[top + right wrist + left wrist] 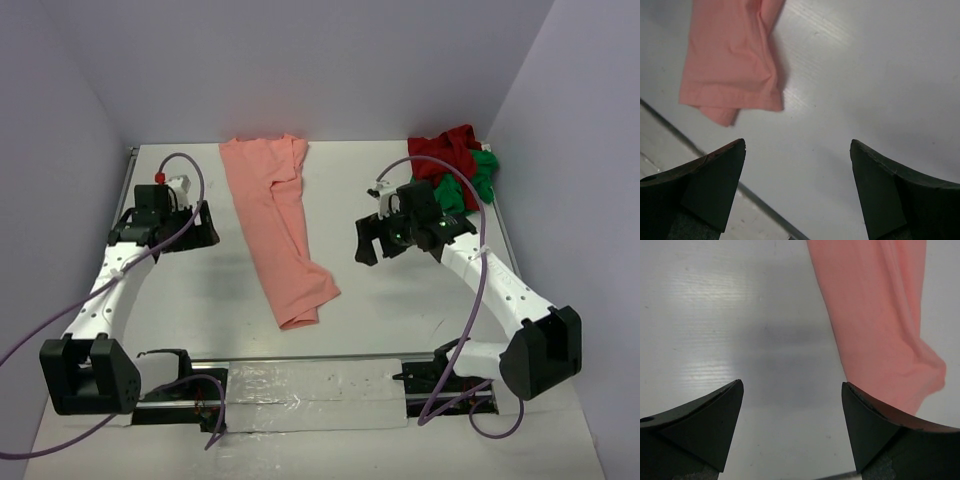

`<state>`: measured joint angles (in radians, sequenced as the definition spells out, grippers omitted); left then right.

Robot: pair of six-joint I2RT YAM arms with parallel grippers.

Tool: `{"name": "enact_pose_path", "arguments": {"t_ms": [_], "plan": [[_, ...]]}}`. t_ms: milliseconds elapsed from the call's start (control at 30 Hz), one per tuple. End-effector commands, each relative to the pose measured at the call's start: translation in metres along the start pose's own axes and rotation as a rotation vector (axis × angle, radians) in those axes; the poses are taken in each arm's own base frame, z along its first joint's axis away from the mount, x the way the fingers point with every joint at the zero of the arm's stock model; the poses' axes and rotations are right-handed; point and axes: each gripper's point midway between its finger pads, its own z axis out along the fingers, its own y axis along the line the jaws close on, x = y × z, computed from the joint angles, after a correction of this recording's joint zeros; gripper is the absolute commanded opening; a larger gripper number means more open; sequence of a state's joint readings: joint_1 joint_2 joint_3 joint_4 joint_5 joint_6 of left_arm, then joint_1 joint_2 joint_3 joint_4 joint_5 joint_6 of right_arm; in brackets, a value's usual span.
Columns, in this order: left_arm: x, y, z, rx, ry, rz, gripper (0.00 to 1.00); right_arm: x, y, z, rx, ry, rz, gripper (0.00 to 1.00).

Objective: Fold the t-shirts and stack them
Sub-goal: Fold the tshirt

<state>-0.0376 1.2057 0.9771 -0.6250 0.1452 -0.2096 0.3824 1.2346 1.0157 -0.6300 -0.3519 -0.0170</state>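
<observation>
Flat on the white table (200, 300), a salmon-pink t-shirt (280, 230), folded into a long thin strip. Stretched from the far edge toward the near side, bent a little to the right at its near end. Right between the two arms, touching neither one.

To the left of that strip, near it but apart, the left end effector (190, 230). Spread wide and let go, nothing in its grip. Seen from the left wrist (792, 385): bare table under the gap, pink cloth (875, 315) up and to the right.

To the right of the strip, also apart, the right end effector (375, 235). Spread wide too, holding nothing. Seen from the right wrist (797, 142): bare table under the gap, the near end of the pink strip (730, 60) up at the left.

In the far right corner, a dark red t-shirt (445, 150) and a bright green t-shirt (470, 185), bunched up and touching each other. Red farther back, green nearer and more to the right. Just past the right end effector, not in its grip.
</observation>
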Motion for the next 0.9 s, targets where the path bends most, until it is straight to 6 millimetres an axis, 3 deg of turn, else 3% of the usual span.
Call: {"name": "enact_pose_path", "arguments": {"t_ms": [0,167,333,600,733,867], "plan": [[0.016,-0.023,-0.024,0.130,0.058,0.016,0.89,0.007,0.035,-0.009,-0.154,0.054,-0.012,0.91],[0.014,-0.032,-0.030,0.178,0.044,0.022,0.89,0.042,0.056,0.015,-0.231,0.201,-0.048,0.90],[0.024,-0.037,-0.017,0.215,0.136,0.013,0.90,0.060,0.081,0.032,-0.348,0.301,-0.047,0.90],[0.021,-0.040,-0.015,0.241,0.102,0.026,0.90,0.096,0.088,0.073,-0.361,0.436,-0.045,0.88],[0.012,-0.039,-0.018,0.229,0.058,0.042,0.90,0.095,0.094,0.087,-0.356,0.418,-0.067,0.88],[0.012,-0.042,-0.018,0.248,0.041,0.042,0.90,0.076,0.112,0.095,-0.358,0.335,-0.100,0.88]]}}
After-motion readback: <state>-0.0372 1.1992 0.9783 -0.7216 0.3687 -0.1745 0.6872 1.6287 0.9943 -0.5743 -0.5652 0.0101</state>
